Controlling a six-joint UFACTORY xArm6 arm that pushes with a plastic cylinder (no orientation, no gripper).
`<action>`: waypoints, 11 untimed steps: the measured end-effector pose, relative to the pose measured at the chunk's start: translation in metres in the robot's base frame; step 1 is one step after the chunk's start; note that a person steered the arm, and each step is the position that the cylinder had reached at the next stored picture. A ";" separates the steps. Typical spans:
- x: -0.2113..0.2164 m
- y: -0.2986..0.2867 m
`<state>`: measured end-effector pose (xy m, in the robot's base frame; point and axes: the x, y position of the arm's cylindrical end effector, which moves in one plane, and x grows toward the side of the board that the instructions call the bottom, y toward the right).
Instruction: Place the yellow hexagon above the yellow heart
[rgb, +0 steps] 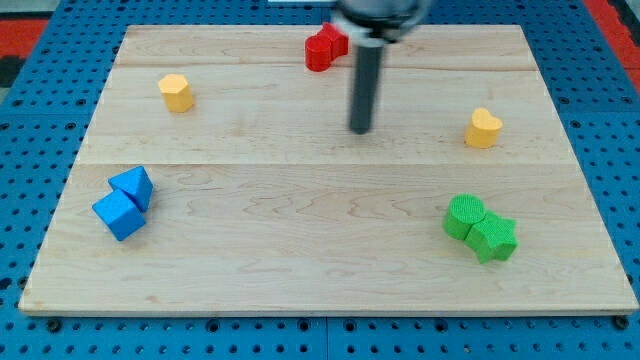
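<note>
The yellow hexagon (176, 92) sits near the board's upper left. The yellow heart (483, 128) sits at the view's right, a little lower than the hexagon. My tip (360, 130) rests on the board near the upper middle, between the two yellow blocks and closer to the heart. It touches no block.
A red block (325, 47) lies by the top edge, just up and left of the rod. Two blue blocks (124, 203) touch each other at the lower left. Two green blocks (480, 228) touch each other at the lower right. The wooden board (300, 270) sits on a blue pegboard.
</note>
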<state>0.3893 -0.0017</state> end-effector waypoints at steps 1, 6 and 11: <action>-0.007 -0.140; -0.024 0.042; -0.073 0.167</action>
